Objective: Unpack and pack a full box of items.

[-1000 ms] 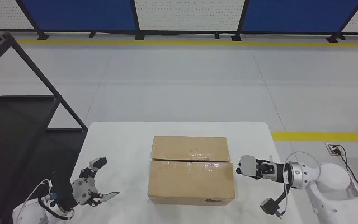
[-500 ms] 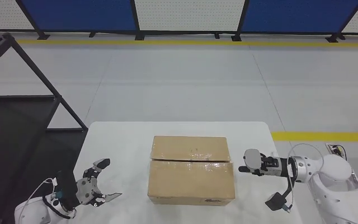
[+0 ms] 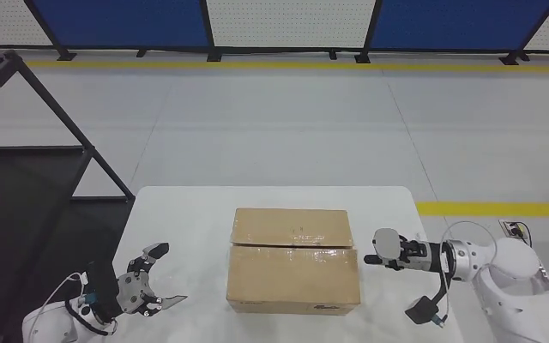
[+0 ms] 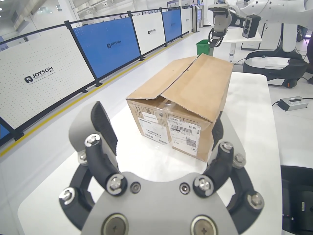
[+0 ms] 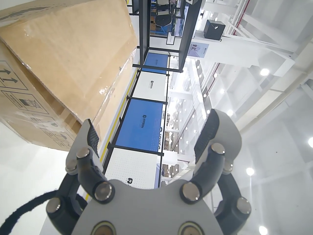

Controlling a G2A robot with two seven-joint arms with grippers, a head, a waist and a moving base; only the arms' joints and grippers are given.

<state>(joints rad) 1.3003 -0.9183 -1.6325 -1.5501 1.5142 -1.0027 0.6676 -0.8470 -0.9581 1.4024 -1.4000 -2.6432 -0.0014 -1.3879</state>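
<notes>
The cardboard box [image 3: 292, 260] sits mid-table [image 3: 189, 223], flaps down. The left gripper [image 3: 167, 274], spread wide and empty, hovers near the near-left corner, with a broad strip of tabletop between it and the box. The right gripper [image 3: 376, 249], likewise wide open and empty, hangs just beside the box's right edge.

The top camera looks down on the surface [image 3: 189, 223] from above. Both wrist cameras sit low and close, facing the box [image 3: 292, 261] from opposite ends.
</notes>
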